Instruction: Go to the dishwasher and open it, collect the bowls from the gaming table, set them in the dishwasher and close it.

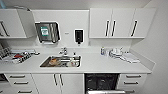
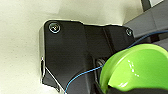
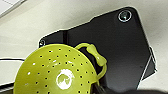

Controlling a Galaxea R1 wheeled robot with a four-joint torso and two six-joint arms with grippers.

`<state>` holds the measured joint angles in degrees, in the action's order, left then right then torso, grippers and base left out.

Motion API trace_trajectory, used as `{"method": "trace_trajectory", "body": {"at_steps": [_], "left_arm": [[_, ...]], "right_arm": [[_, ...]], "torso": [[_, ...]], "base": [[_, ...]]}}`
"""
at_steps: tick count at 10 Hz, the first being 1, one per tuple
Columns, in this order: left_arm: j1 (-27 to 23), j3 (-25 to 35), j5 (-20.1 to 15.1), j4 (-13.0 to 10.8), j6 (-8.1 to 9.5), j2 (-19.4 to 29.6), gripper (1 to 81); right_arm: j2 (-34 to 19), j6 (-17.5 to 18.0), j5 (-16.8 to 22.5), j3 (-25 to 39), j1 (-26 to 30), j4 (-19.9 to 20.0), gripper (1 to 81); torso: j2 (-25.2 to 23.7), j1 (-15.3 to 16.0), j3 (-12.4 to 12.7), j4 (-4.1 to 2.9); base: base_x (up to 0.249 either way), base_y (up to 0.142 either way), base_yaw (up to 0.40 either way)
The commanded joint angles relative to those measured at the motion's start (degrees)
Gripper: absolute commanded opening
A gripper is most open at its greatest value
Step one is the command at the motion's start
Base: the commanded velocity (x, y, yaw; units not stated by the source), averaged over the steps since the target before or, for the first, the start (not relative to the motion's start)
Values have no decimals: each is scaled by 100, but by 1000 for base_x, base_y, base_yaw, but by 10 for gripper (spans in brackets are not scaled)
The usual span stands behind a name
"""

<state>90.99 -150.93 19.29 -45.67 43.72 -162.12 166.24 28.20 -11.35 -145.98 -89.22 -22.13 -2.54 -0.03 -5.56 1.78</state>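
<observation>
Two bowls ride close to my wrist cameras. The left wrist view has a lime green bowl [image 2: 140, 70] large beside my dark base, a thin blue cable [image 2: 82, 75] crossing it; whether my left jaws grip it, I cannot tell. The right wrist view has a yellow-green perforated bowl [image 3: 56, 72] with a looped handle; jaw state likewise unreadable. Farther off, the head view has the dishwasher [image 1: 101, 82] open under the white counter [image 1: 100, 65], right of the sink [image 1: 61, 61]. Wall cabinets [image 1: 117, 23] hang beyond.
</observation>
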Motion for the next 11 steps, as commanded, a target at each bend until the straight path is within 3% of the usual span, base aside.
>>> {"method": "trace_trajectory", "body": {"at_steps": [1,11], "left_arm": [[-208,-15,-153,-30,5,74,10],[-173,-15,-153,-56,5,66,10]], "right_arm": [[-54,-7,203,45,233,-55,10],[-54,2,203,62,251,-55,10]], "torso": [[0,3,0,0],[0,3,0,0]], "base": [[123,0,0],[123,0,0]]}}
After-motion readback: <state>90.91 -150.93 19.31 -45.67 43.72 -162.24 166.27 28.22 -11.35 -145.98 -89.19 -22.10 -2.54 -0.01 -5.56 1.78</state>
